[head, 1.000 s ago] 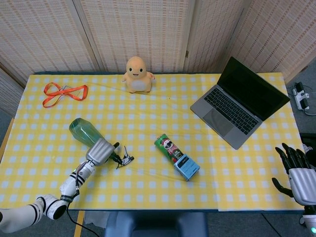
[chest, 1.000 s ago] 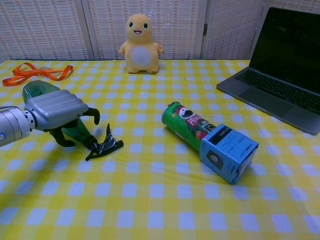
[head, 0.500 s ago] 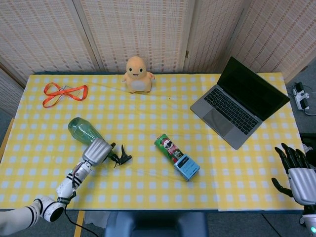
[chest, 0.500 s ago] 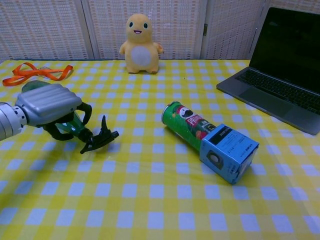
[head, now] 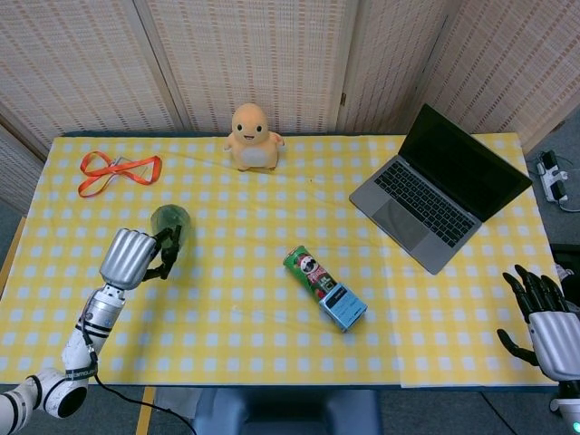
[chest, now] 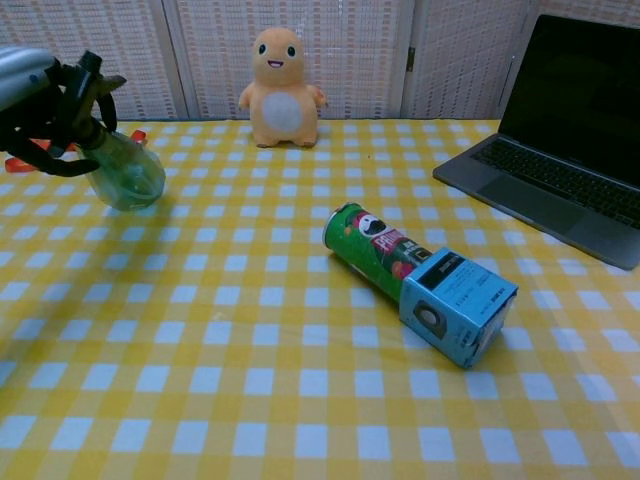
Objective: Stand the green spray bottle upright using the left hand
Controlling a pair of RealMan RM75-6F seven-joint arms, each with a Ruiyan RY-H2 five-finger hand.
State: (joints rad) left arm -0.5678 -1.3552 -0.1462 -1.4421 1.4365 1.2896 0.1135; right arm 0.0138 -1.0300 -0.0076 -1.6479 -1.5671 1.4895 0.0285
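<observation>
The green spray bottle (chest: 125, 172) hangs clear of the yellow checked tablecloth (chest: 250, 380), nozzle end up and round base tilted down to the right. My left hand (chest: 35, 85) grips it at the neck by the black trigger head, at the left side of both views. In the head view the bottle (head: 170, 227) shows just right of that hand (head: 127, 258). My right hand (head: 548, 317) sits off the table's right edge with fingers spread and nothing in it.
A green chip can (chest: 385, 255) with a blue box on its end lies at mid table. An orange plush toy (chest: 283, 88) stands at the back. An open laptop (chest: 560, 140) is at the right, an orange lanyard (head: 118, 170) at the back left.
My left hand has lifted the bottle off the cloth and swung it from lying flat to nearly upright, moving left and back. The right hand has not moved.
</observation>
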